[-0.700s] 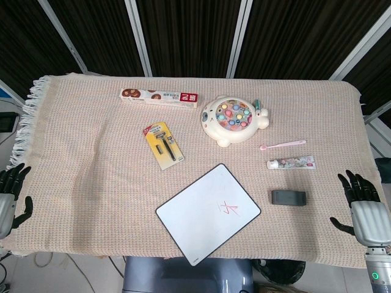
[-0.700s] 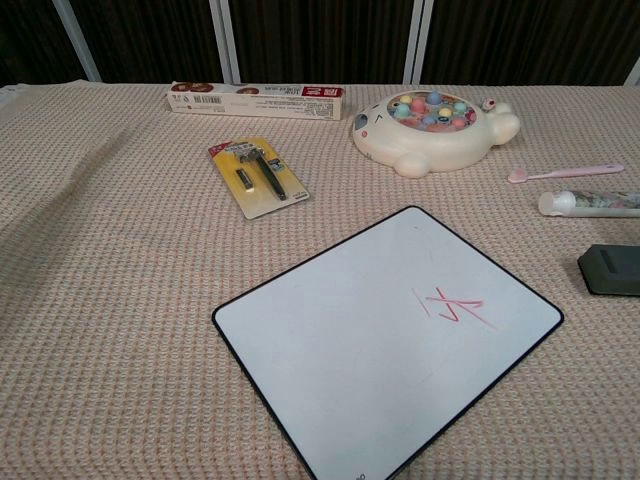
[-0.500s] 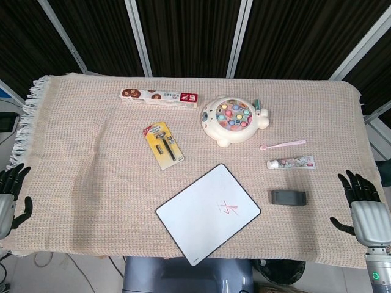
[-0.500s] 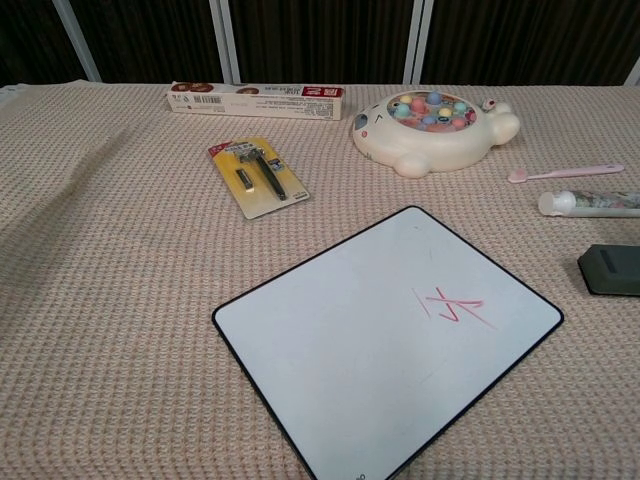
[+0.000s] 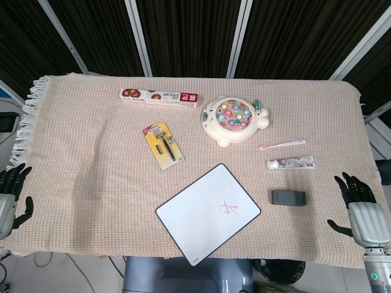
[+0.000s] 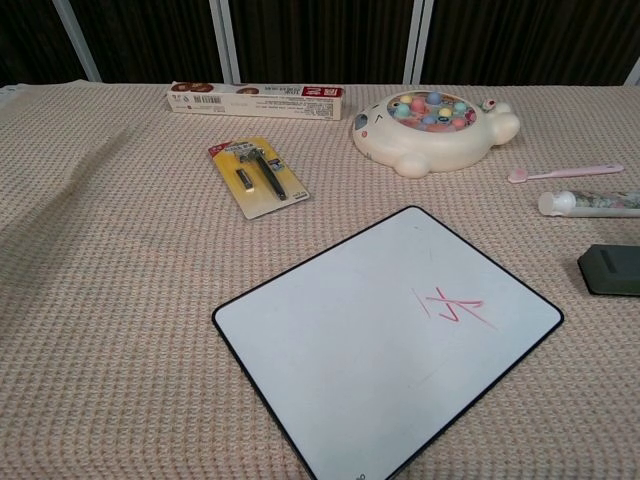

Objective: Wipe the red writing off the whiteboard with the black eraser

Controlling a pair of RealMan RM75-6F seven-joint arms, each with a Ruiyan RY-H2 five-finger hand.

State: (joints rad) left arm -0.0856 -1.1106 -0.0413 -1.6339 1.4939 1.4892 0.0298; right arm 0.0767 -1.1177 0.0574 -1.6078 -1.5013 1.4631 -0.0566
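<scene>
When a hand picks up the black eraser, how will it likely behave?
The black eraser looks like a small flat-bottomed block, so it probably won't roll or tip. It seems rigid and likely light. The woven cloth under it should resist sliding.

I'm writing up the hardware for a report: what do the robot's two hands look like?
Both show only in the head view. The right hand has black fingers and thumb on a ribbed silver-grey back plate, above a grey wrist section bearing a small green-ringed light. The left hand, cut off by the frame edge, shows the same black fingers and a strip of silver-grey back. No sleeves are visible.
</scene>
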